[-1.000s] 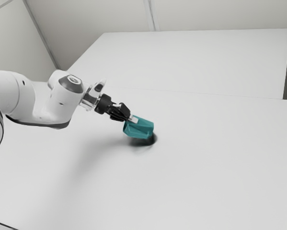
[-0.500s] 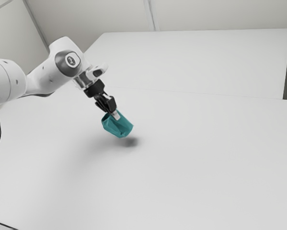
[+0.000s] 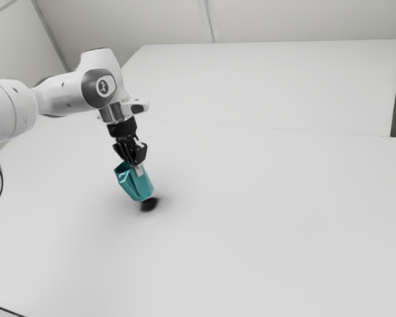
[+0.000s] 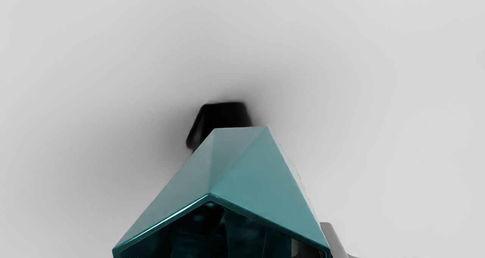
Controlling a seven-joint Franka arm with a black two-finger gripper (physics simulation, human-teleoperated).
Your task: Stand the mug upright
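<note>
Pincer (image 3: 136,169) gripping mug (image 3: 137,187) near its rim, holding it tilted, mouth upward, above bench (image 3: 264,218); lifting apparently done, levelling and setting down remaining.

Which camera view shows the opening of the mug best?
The wrist view: it looks closely at the opening of the mug, with rim and dark inside plain, though the picture's border cuts part off. The exterior view shows the mug smaller and tilted, its opening toward the exterior view's left.
</note>
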